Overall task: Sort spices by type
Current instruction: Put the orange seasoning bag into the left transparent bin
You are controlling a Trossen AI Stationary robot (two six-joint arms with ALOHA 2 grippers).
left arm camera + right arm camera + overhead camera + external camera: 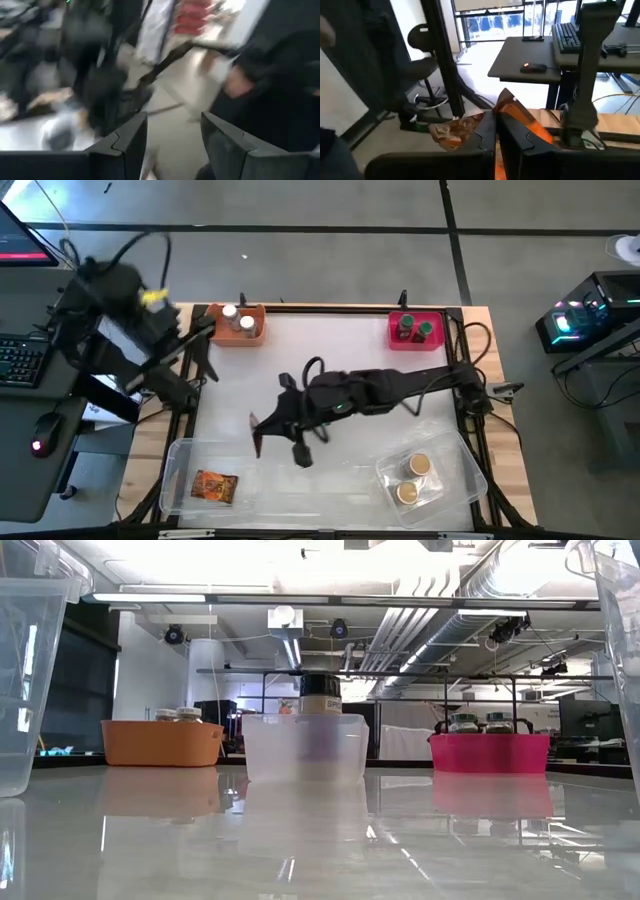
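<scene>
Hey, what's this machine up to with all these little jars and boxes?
It is sorting spices by type. The right gripper, reached across the middle of the table, is shut on an orange packet. The left gripper is pulled back off the table's left side, fingers apart and empty. White-lidded jars sit in the orange bin, green-lidded jars in the pink bin, tan-lidded jars in a clear tray, and another packet in the other tray.
</scene>
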